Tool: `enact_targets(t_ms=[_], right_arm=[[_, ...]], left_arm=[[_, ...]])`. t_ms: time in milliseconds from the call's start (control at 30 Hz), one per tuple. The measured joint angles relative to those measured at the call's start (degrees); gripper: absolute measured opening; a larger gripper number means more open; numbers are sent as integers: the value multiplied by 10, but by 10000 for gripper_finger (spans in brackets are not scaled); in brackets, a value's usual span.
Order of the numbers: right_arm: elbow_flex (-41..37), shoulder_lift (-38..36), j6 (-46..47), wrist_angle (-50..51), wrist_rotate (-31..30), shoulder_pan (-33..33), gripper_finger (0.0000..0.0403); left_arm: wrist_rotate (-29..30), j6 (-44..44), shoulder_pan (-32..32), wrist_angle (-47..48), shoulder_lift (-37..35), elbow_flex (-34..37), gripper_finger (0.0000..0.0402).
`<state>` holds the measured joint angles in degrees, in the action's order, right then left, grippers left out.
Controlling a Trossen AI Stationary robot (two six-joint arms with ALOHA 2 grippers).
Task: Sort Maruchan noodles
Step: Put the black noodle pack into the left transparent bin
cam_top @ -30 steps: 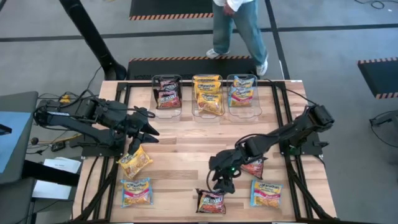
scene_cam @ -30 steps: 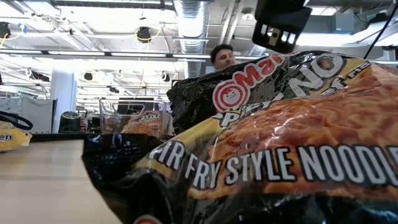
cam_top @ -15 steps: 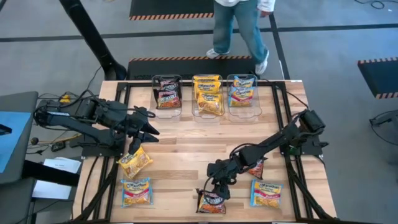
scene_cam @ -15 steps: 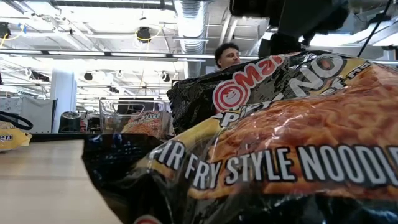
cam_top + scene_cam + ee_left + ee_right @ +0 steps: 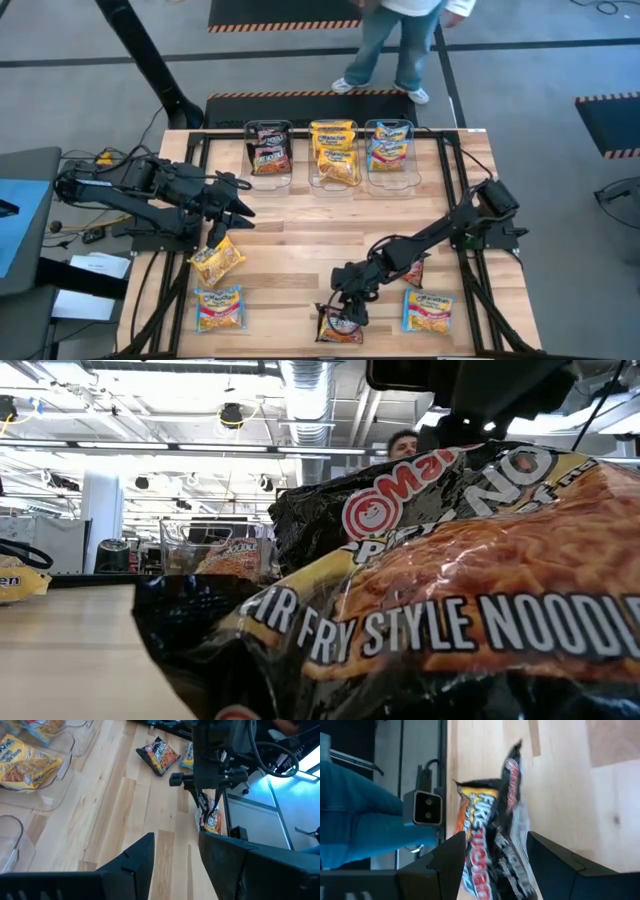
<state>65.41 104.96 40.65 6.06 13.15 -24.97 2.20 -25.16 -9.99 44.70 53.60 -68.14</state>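
Observation:
A dark red-black Maruchan packet (image 5: 340, 326) lies flat near the table's front edge; it fills the low view (image 5: 420, 590). My right gripper (image 5: 346, 304) hangs low over it, open, with a finger on either side of the packet (image 5: 490, 835). I cannot tell whether the fingers touch it. My left gripper (image 5: 236, 206) waits open and empty above the table's left side. More packets lie flat: a yellow one (image 5: 217, 260), a blue-yellow one (image 5: 218, 308), a dark red one (image 5: 410, 270) and another blue-yellow one (image 5: 428, 311).
Three clear tubs (image 5: 268, 152) (image 5: 334, 155) (image 5: 390, 148) stand in a row at the far edge, each with packets in it. A black frame (image 5: 448, 180) runs round the table. A person (image 5: 400, 40) walks beyond the far edge. Bare wood lies in the middle.
My right gripper has sunk toward the table's near edge, down over the dark red-black packet, and stays open. The packet has not moved. The person beyond the table has walked toward the right.

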Motion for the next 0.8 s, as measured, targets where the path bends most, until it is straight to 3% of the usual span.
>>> enact_targets(t_ms=[433,533,733,800], right_arm=[[15,61,45,1,19,-10,223],[24,67,45,2,19,-12,182],[34,68,33,-1,20,-13,44],[38,68,23,4,21,-11,14]], left_arm=[[0,-2,0,11,0,0,141],[0,-2,0,12,0,0,141],[0,-2,0,15,0,0,141],[0,-2,0,15,0,0,141]])
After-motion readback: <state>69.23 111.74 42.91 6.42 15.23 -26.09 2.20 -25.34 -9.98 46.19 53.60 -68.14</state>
